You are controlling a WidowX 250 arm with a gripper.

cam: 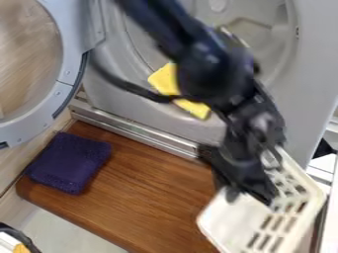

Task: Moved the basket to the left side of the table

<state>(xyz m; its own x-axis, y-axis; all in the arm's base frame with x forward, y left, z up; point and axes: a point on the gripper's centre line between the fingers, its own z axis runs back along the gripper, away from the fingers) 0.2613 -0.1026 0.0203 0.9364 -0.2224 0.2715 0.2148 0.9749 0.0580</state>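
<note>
In the camera view, your end effector (pixel 249 194) is at the white plastic basket (pixel 244 222), whose rounded corners and slotted wall show at the right of the grained wooden surface (pixel 145 185); you cannot tell whether it is clenched or released. Leftward lies a nubby, squarish purple cloth (pixel 69 162), near the round door (pixel 68 69).

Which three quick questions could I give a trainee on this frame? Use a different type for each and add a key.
1. Multiple choice: what colour is the cloth lying on the wooden table? A yellow, B purple, C green.
2. Fill in: the white basket, by the end effector, is on the view's ____ side.
3. True or false: the round door stands open.
Key: 1 B; 2 right; 3 true.
</note>
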